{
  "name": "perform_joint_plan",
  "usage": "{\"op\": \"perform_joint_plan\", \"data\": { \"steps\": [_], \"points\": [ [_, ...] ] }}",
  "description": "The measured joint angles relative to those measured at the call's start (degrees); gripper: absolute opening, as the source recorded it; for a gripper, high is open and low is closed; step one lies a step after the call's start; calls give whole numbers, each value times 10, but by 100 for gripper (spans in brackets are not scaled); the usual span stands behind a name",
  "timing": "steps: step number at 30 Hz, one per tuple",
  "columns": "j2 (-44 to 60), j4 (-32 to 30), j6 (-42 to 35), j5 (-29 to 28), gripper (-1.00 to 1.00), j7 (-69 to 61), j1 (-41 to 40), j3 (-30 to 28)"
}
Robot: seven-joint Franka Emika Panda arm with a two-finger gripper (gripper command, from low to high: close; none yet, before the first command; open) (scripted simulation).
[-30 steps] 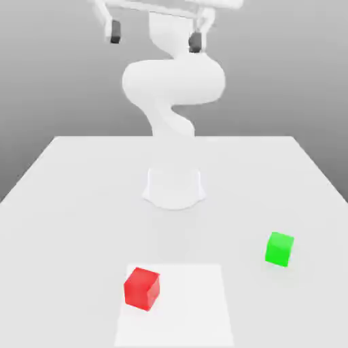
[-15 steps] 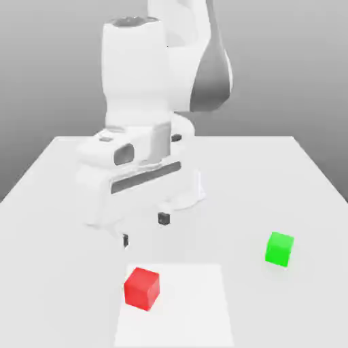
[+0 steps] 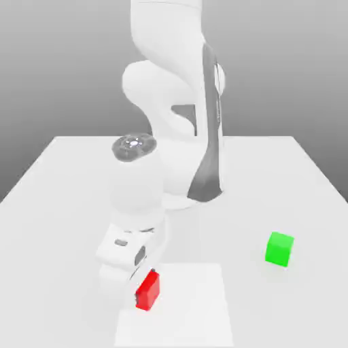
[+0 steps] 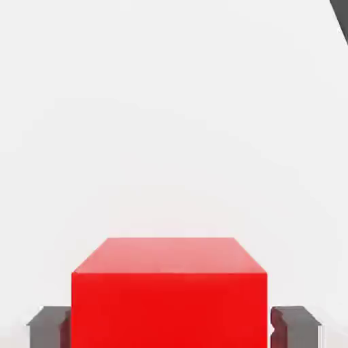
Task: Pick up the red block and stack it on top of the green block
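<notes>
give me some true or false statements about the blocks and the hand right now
1. The hand is shut on the red block. True.
2. The red block sits on top of the green block. False: the two are apart on the table, nothing stacked.
3. The green block lies toward the exterior view's right of the red block. True.
4. The hand's fingers stand at the green block's sides. False: they flank the red block.

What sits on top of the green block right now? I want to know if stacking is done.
Nothing: the green block has a bare top. The red block stands apart, between the gripper fingers, its underside hidden.
</notes>
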Motion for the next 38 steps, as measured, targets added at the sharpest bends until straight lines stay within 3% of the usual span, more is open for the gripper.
{"op": "perform_joint_plan", "data": {
  "steps": [3,9,18,28,35,36,38],
  "points": [
    [2,0,1,1,-100,-1,-2,2],
    [-110,-19,-86,-112,-100,83,23,-46],
    [-186,-57,-124,-143,-100,177,177,24],
    [-258,-99,-153,-130,-100,256,306,146],
    [-141,-98,-37,-152,-100,280,318,156],
    [-126,-98,-23,-158,100,284,318,154],
    [-126,-98,-23,-158,100,284,317,154]
  ]
}}
